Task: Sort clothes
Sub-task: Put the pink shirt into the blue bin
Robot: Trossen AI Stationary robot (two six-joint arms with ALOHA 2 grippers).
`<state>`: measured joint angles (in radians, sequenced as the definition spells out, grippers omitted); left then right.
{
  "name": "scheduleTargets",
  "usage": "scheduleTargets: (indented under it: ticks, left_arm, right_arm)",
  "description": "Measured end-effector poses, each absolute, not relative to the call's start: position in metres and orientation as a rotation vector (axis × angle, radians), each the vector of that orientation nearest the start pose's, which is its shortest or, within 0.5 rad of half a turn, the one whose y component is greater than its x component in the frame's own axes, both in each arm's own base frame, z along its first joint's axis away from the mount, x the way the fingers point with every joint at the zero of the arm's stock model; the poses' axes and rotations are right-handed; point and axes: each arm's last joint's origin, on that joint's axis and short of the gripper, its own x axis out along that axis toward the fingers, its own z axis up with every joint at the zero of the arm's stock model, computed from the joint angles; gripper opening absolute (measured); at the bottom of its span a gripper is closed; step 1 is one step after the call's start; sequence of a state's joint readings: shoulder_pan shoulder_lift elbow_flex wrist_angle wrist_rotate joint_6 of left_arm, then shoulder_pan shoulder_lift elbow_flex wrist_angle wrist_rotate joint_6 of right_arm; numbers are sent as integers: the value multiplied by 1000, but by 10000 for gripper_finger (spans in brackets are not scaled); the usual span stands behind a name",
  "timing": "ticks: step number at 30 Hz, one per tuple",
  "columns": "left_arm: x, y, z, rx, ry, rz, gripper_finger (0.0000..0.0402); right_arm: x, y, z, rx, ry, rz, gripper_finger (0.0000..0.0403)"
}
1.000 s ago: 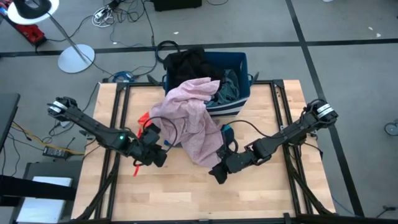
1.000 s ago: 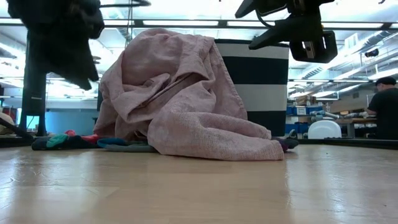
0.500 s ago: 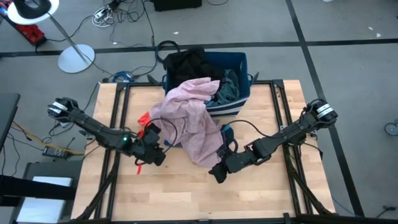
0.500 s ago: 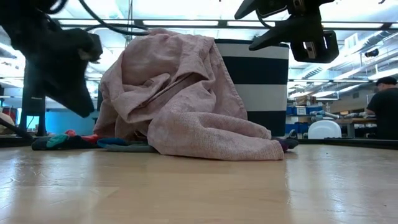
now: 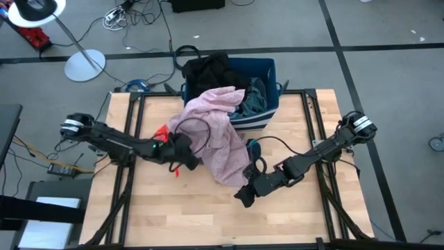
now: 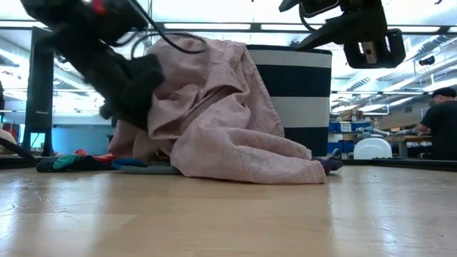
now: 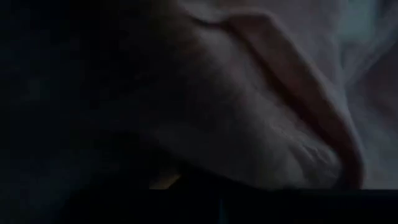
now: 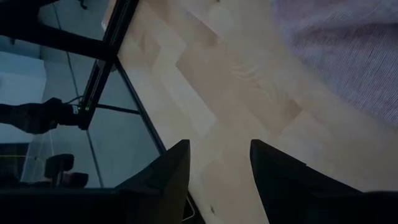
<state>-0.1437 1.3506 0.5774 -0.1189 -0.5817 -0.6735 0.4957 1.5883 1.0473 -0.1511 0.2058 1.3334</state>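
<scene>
The left gripper [image 5: 186, 151], its jaws hidden, is pressing into the pink garment's [image 5: 215, 135] left edge, while the right gripper [image 5: 243, 197] is hanging open and empty just beyond its near hem

No text, label, brand, number or sign can be read anywhere in these views, neither on the clothes, the bin, the arms nor the room behind.

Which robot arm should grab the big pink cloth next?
Probably the left. Its gripper is pressed right against the pink cloth, while the right gripper hangs open over bare table, beside the cloth's edge.
</scene>
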Motion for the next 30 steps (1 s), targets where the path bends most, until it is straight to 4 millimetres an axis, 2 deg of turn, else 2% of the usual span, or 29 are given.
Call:
scheduleTargets:
  ticks: [5,9,13,20,25,30]
  left_arm:
    - [253,12,165,-347,585,669,2]
    - [268,31,187,-283,482,671,1]
    - [287,39,228,-173,396,640,1]
    - [311,37,314,-33,199,594,0]
    - [312,36,367,102,156,649,0]
    - [305,58,402,188,138,768,0]
  right_arm:
    - [301,157,231,1042,718,-195,169]
    - [301,156,231,1037,717,-193,169]
    - [301,157,231,1029,718,-189,169]
    - [301,157,232,1003,718,-178,169]
    - [301,157,232,984,712,-178,169]
    - [301,157,232,963,710,-173,169]
